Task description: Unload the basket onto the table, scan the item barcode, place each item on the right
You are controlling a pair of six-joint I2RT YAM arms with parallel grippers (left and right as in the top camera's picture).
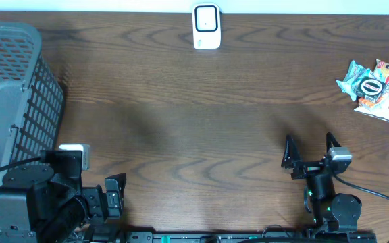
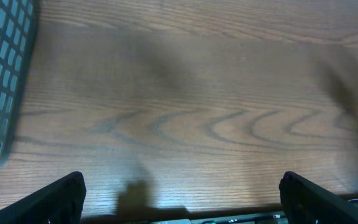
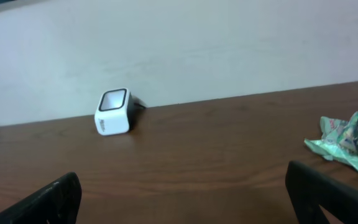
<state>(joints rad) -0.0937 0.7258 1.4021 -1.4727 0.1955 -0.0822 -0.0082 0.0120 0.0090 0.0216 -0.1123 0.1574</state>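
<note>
**A:** Head count first: two grippers. The left gripper (image 2: pixel 182 183) has its fingers spread wide with nothing between them. The right gripper (image 1: pixel 309 152) is the same, jaws far apart and empty.

**B:** One white box-shaped barcode scanner (image 1: pixel 206 27), dark window showing. It sits at the far edge of the brown wood-grain table (image 1: pixel 194 115), about centre. The right wrist view has it just in front of the pale wall (image 3: pixel 216 43).

**A:** One grey plastic mesh basket (image 1: pixel 12 101) on the far left. For items I count two crinkled snack packets, a teal packet (image 1: pixel 354 77) and an orange-and-white packet (image 1: pixel 385 91). They are touching and overlapped, out on the far right, well apart from both grippers.

**B:** What's hard to see?

**A:** The basket is cut off by the left side of the overhead view. From above, the left gripper is mostly buried under the black left arm (image 1: pixel 39 202). The right wrist view clips the teal packet at its right side. No barcode can be made out on either packet.

**B:** And room to move?

**A:** There is broad bare wood between the grippers and the scanner. The packets lie close to the right side of the overhead view. The basket stands just beside the left arm.
</note>
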